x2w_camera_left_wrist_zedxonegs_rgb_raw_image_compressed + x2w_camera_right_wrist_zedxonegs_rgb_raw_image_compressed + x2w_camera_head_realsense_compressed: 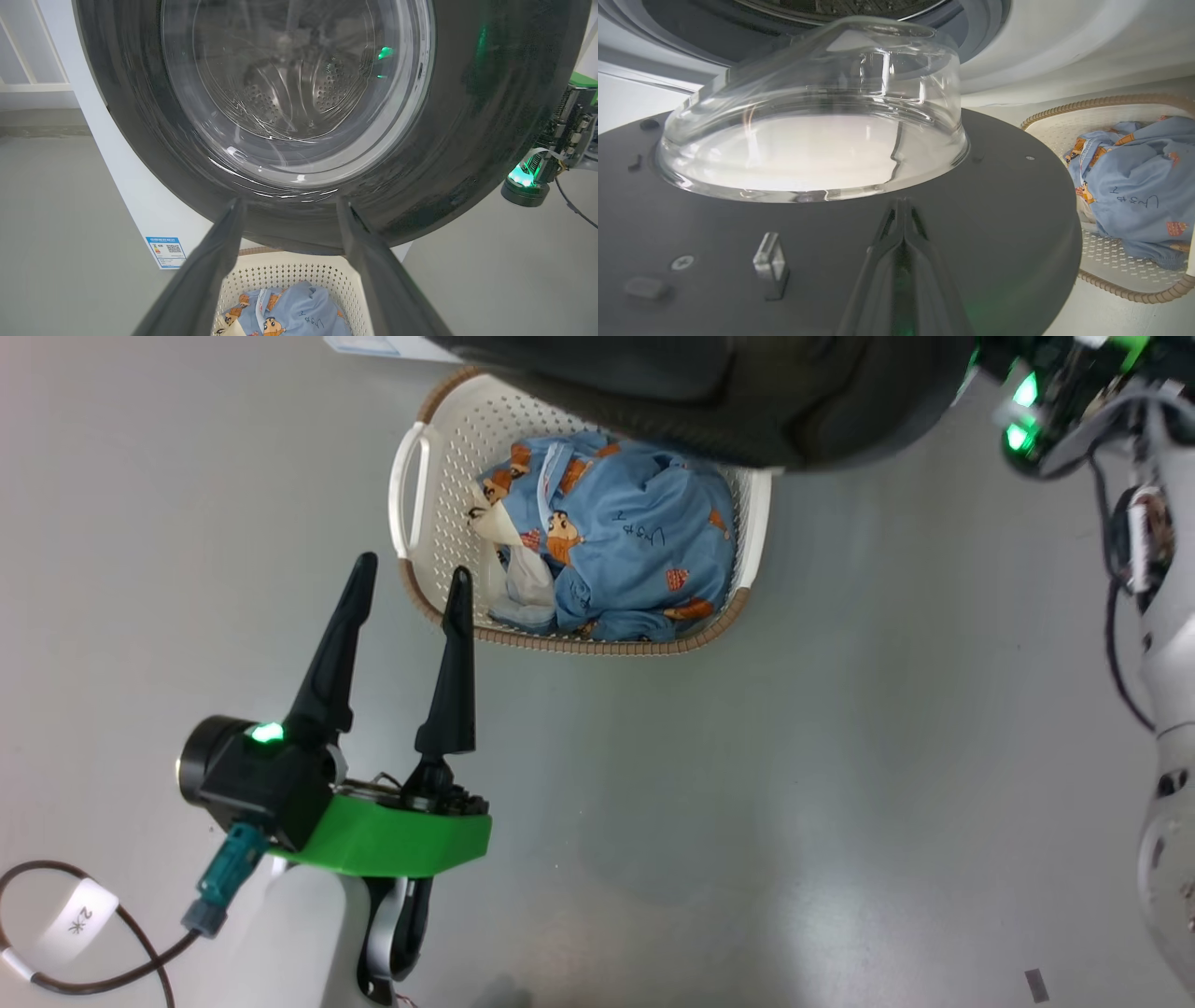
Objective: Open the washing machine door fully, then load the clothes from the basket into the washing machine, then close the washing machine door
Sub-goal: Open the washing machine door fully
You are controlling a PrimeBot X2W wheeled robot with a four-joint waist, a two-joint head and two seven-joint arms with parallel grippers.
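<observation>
left gripper [414, 569], jaws wide, empty, by basket [597, 645]; right gripper [902, 205] (jaws shut) at door [999, 210]

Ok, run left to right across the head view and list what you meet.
From the left: tagged cable → left gripper → clothes → right arm. The washing machine door, spanning the top, is left out.

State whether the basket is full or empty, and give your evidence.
Not empty: the clothes lie bundled inside the basket, covering most of its floor.
</observation>
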